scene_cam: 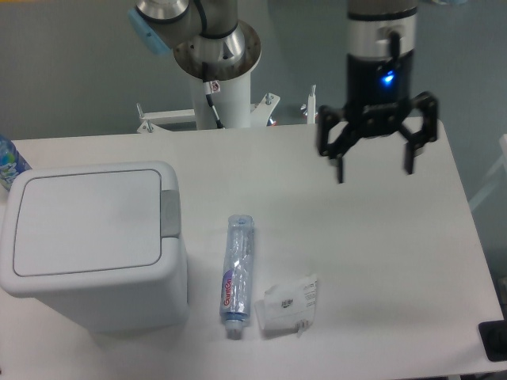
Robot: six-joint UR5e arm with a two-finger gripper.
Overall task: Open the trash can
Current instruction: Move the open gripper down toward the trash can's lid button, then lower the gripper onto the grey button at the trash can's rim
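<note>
The trash can (91, 241) is a large white boxy bin at the table's left, its flat lid closed and a grey push-button (169, 214) on its right rim. My gripper (375, 172) hangs open above the right half of the table, fingers pointing down with nothing between them. It is well to the right of the bin and higher than it.
A clear plastic bottle (236, 275) lies on the table just right of the bin. A crumpled clear wrapper (291, 304) rests beside it. Part of a blue-labelled bottle (9, 161) shows at the left edge. The arm's base column (215, 75) stands behind the table.
</note>
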